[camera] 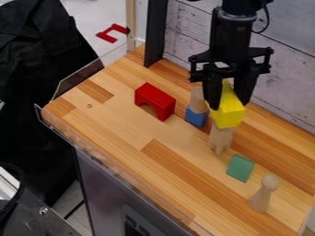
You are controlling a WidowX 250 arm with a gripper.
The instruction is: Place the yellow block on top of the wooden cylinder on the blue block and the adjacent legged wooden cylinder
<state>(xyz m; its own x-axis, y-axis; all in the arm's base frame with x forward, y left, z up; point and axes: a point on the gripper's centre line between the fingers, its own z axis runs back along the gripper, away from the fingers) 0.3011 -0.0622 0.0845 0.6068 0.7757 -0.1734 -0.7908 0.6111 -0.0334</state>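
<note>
Yellow block (pixel 229 114) is in the gripper (pixel 230 105), over the far right part of the wooden counter (pixel 117 124). Jaws are closed down on it, one finger on each side, and its lower end sticks out below the tips, facing the camera. Arm comes in from the top edge, gripper pointing down.

Directly below the yellow block in the view: a bare wood piece (pixel 220 137) with a notched, leg-like bottom, upright on the counter. Yellow overlaps its top from this angle; can't tell if they touch or there's a small gap.

Just to the view's left of that: a blue block (pixel 196 116) with a light wood piece (pixel 197 100) showing right above it, close by the gripper finger. Further left, a red arch (pixel 155 100) stands on the counter with its opening down.

Nearer the camera, to the right: a green block (pixel 240 168), then a round-headed wooden peg (pixel 264 193) standing upright near the right end.

Surroundings: pale plank wall (pixel 283 69) behind, dark post (pixel 155 32) at the back edge, another red piece (pixel 112 33) beyond the counter, black cloth (pixel 37 83) at left.
</note>
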